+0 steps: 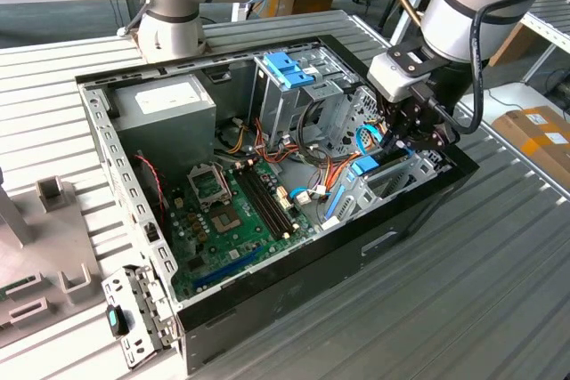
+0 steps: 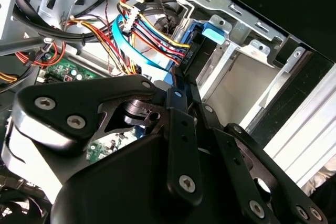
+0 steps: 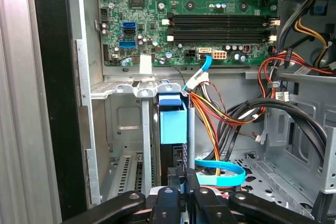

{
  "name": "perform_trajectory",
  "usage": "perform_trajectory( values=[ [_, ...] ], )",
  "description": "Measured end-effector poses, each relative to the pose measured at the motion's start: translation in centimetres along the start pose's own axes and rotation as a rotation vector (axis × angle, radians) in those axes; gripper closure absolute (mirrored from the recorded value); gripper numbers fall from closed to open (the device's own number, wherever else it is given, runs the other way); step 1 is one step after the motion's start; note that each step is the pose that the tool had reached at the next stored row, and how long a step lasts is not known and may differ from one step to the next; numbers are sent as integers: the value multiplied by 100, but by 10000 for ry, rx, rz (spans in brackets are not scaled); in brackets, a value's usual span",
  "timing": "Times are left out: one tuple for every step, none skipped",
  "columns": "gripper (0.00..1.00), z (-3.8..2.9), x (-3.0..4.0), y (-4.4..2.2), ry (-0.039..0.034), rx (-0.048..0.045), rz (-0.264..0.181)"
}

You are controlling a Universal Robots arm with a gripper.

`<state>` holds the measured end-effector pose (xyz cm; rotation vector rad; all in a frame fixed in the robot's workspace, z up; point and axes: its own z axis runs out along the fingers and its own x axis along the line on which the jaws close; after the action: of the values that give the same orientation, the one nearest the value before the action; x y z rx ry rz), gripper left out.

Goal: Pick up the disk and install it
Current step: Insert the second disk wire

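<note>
Now | gripper point(image 1: 411, 135): fingers closed together, down inside open computer case point(image 1: 427, 198) | disk point(image 3: 172, 124): standing on edge in metal drive bay point(image 3: 126, 92), blue bracket up, directly ahead of fingertips | blue ribbon cable point(image 3: 220, 171): just beside fingers | motherboard point(image 1: 236, 211): well beyond the disk.

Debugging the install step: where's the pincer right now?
In the exterior view the pincer is inside the open computer case, toward the exterior view's right, just above a blue bracket and beside the coloured cables.
</note>
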<state>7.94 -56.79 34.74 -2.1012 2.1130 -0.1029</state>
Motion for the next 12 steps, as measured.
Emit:
perform_trajectory(
  values=[
    [84,2,0,1,-13,1,3],
    [84,6,1,3,-32,1,6],
    [84,8,1,4,-39,0,7],
    [84,11,1,6,-47,0,9],
    [84,15,1,8,-65,1,11],
    [84,18,1,10,-82,0,14],
    [84,20,1,10,-96,0,16],
    [84,23,2,11,-121,0,20],
    [84,29,2,12,-157,0,27],
    [84,33,3,13,-186,0,30],
    [84,36,3,13,-210,0,25],
    [84,39,3,14,-231,-1,19]
  ],
)
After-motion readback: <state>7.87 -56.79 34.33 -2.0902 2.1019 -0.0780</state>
